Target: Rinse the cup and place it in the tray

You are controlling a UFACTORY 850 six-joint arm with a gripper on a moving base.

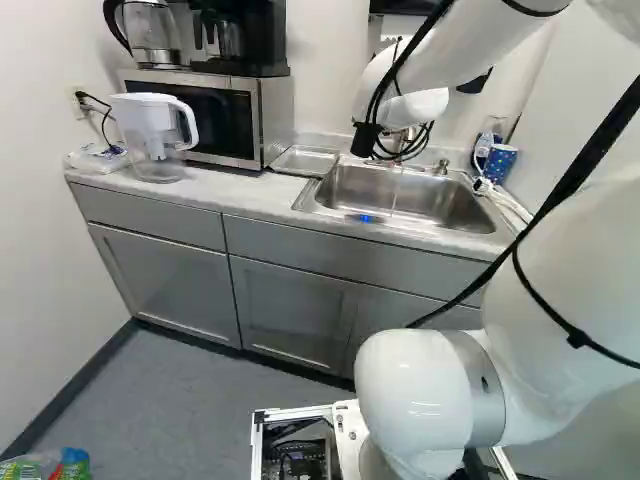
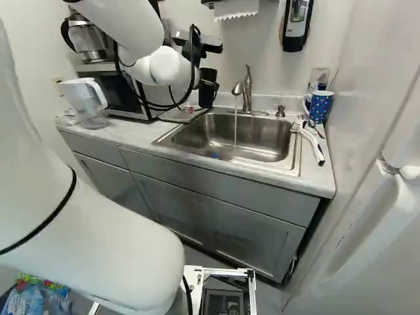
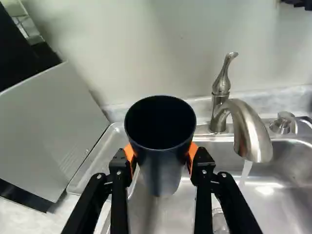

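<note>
1. Steel sink [image 1: 350,190] beside the tray [image 1: 305,161] in the left base view: plan for 2 stops, rinsing before placing.
2. In the right base view, dark cup [image 2: 207,97] upright, apart from the running water [image 2: 235,128]. Bring it slowly under the stream, clear of the faucet [image 2: 247,93], then tilt to drain over the basin.
3. In the wrist view, gripper [image 3: 161,153] closed on the cup, orange pads [image 3: 192,152] at 2 opposite sides. Hold firmly without squeezing; expect slipping once wet.

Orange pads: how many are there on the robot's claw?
2: one pad presses the dark cup on the side nearer the metal tray, the other pad on the side nearer the faucet.
</note>
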